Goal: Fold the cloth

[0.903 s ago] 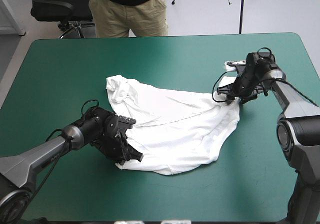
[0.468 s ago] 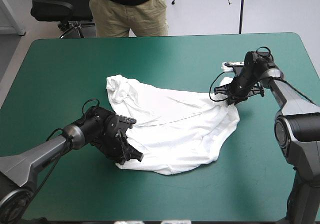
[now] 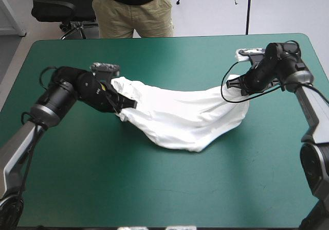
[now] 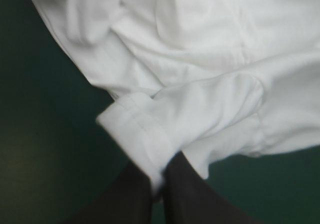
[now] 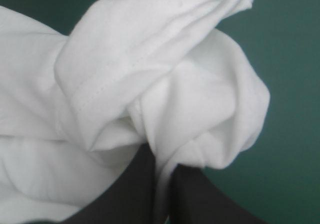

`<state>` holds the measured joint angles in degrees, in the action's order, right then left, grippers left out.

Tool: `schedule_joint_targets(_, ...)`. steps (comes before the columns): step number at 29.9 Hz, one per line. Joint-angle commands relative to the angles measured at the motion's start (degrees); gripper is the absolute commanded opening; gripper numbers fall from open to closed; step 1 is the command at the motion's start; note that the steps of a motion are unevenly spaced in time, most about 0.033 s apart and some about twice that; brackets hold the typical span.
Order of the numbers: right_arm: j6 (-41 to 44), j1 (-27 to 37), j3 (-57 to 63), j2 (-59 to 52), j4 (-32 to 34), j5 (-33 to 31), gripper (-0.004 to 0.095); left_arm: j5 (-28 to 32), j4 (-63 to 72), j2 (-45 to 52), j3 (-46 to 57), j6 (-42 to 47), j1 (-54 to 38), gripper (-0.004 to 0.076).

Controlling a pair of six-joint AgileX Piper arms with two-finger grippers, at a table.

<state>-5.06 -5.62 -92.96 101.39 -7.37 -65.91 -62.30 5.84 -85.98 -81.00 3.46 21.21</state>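
— While you're clamped at both ends, where lies the T-shirt [image 3: 185, 119]?
— Across the teal-green cover [image 3: 77, 178], long axis nine to three o'clock: my left gripper [image 3: 126, 106] pinches one end, my right gripper [image 3: 237, 84] the other, slack sagging toward six.

White T-shirt [image 3: 185, 119] on a teal-green table cover [image 3: 154, 189].
The T-shirt is plain white all over, shaded pale grey in its folds, with white stitch lines along the hem. The table cover is one even teal-green. The left gripper [image 4: 159, 176] and the right gripper [image 5: 162, 176] each have plain black fingers.
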Motion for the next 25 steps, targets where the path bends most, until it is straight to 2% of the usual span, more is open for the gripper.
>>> schedule_joint_targets(1,-1.3,0.3,-2.6,-9.2,-1.6,0.9,-0.0018,-1.4,0.3,2.9,-11.0,-2.0,-2.3,-0.0015)
schedule_joint_targets(6,-3.3,0.3,-9.6,-15.4,-5.7,0.9,-0.0018,-2.0,-0.1,3.1,-26.7,-4.0,-3.1,-0.0015)
schedule_joint_targets(14,-5.8,0.3,-30.7,-18.1,-12.8,1.4,-0.0017,-0.2,-0.1,3.1,-49.7,-5.7,-3.1,-0.0015)
schedule_joint_targets(20,-6.9,0.3,-46.2,-18.1,-13.8,3.6,-0.0017,3.0,0.9,3.2,-63.1,-8.0,-3.0,-0.0015)
schedule_joint_targets(25,-7.8,0.3,-55.4,-18.4,-13.8,5.6,-0.0016,5.7,3.3,4.4,-70.4,-11.2,-3.0,-0.0015)
